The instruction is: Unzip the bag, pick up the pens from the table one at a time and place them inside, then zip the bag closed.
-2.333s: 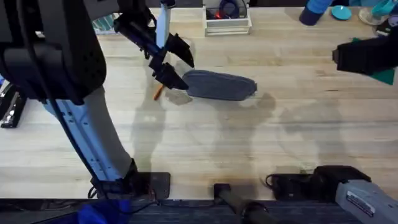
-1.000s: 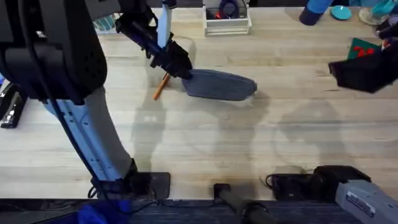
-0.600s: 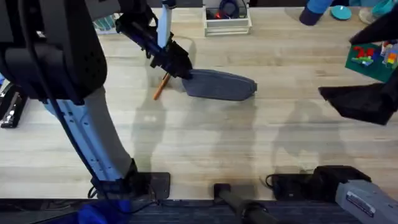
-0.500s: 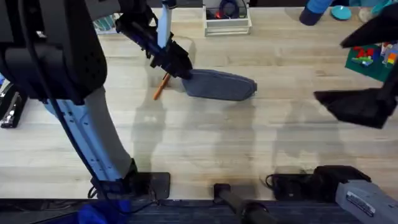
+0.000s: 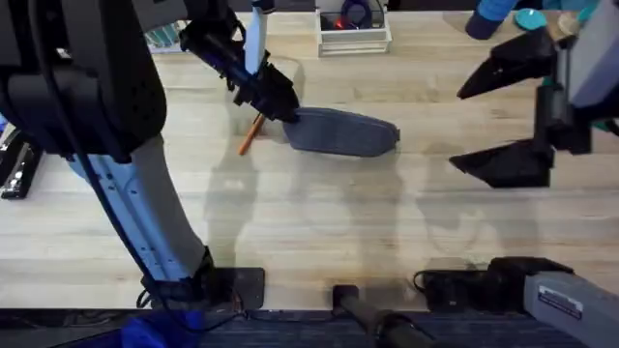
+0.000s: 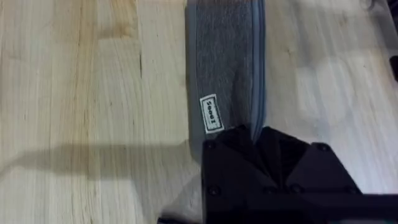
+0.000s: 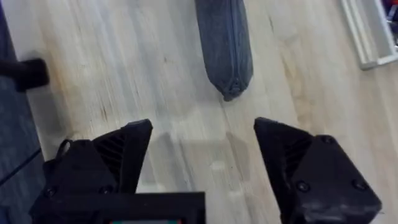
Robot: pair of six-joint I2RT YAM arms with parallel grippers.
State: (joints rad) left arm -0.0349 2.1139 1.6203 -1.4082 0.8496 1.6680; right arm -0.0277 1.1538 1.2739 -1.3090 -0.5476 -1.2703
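Nearest my bases, the light wood plank table (image 5: 319, 232) lies bare in a broad band, with open room between my two arms. My right gripper (image 5: 488, 121) hangs over the table's right side with its black fingers spread wide, holding nothing; from its wrist I see the rounded end of the oblong blue-grey fabric pouch (image 7: 225, 43) ahead, well apart from the fingers. Half a second ago this gripper was farther right, near the table's edge; it has swung in toward the pouch (image 5: 340, 131).

Farther out, my left gripper (image 5: 273, 97) sits at the pouch's left end, where it was in the earlier frames. Its fingers look pressed together over the zipper line (image 6: 259, 68), seemingly on the pull, though my own housing hides the pinch. A thin orange stick pen (image 5: 250, 134) lies just beside that end, slanted, partly under the gripper. At the far edge stands a white tray (image 5: 354, 37).
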